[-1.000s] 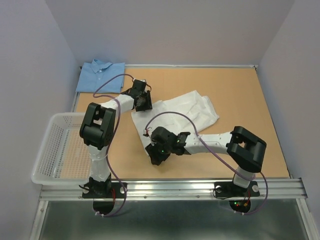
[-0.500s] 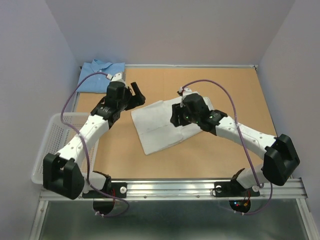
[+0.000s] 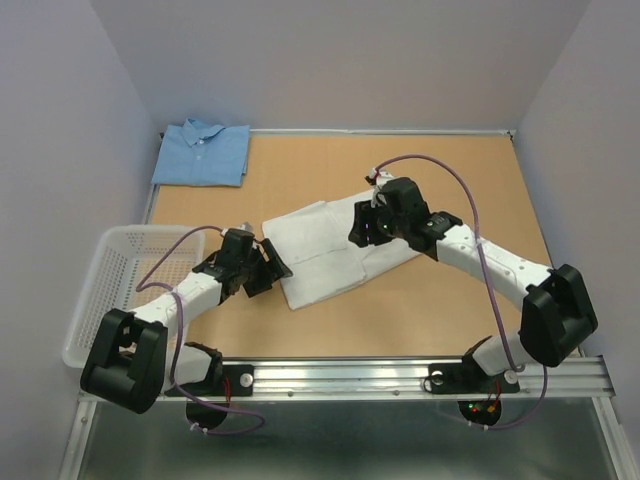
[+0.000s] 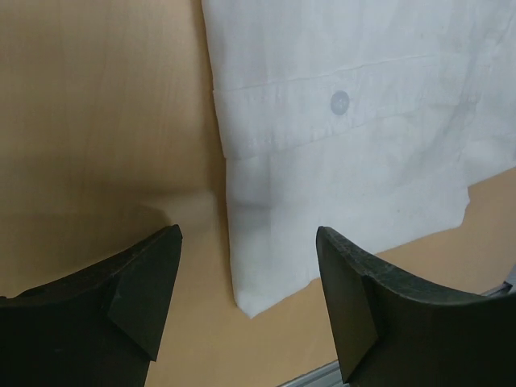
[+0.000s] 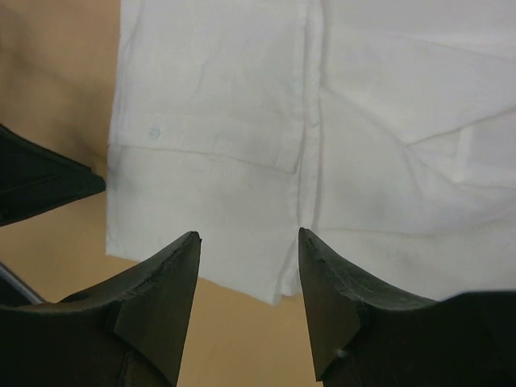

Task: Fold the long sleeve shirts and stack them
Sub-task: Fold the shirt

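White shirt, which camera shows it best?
Top external: the white shirt shows nearly whole, bar the part under the right arm. Left wrist shows one corner, right wrist its buttoned middle and an edge.

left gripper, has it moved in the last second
Yes: the left gripper has come toward the near edge of the table, away from the blue shirt.

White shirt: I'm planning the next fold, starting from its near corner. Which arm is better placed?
Left. The left gripper hovers open just beside the white shirt at its near corner. The right gripper hangs over its far side.
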Robot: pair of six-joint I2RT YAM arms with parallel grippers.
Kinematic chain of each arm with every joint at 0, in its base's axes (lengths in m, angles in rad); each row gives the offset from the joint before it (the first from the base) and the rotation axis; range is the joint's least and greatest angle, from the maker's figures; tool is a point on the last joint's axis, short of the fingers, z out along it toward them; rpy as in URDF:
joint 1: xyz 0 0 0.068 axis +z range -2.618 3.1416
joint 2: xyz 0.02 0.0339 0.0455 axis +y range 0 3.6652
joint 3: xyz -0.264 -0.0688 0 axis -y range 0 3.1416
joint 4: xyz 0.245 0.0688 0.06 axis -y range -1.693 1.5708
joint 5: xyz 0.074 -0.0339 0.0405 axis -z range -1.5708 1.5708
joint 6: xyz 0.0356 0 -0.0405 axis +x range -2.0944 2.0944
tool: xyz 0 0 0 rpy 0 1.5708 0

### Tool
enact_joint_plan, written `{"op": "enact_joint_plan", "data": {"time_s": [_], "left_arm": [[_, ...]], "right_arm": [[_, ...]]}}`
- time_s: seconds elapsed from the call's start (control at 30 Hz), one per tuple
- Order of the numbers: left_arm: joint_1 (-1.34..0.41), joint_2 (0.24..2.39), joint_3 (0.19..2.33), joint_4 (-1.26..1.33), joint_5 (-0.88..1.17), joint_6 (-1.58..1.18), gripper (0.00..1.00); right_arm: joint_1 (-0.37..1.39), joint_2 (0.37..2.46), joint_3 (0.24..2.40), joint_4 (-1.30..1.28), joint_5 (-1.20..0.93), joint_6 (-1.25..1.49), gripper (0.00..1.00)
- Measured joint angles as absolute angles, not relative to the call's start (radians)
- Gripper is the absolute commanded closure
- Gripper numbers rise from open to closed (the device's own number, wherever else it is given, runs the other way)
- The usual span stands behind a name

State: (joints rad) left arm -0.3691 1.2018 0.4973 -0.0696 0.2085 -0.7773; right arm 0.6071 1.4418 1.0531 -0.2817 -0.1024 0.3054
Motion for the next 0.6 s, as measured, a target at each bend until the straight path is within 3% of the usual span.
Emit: {"op": "enact_joint_plan", "data": {"time_s": [0.17, 0.4, 0.6], "left_arm": [[-0.345, 1.201, 0.49, -0.014, 0.237, -0.802, 0.21], [-0.196, 1.211, 0.53, -0.038, 0.252, -0.788, 0.2], [-0.179, 1.215, 0.622, -0.064, 0.265, -0.754, 0.2]], "right_arm": [[0.659, 1.522, 1.054, -0.264, -0.2, 0.289, 0.39], [0.994, 1.659, 1.075, -0.262, -0.106, 0.199, 0.36], [1.128, 1.733, 1.187, -0.265, 0.037, 0.099, 0.36]]}}
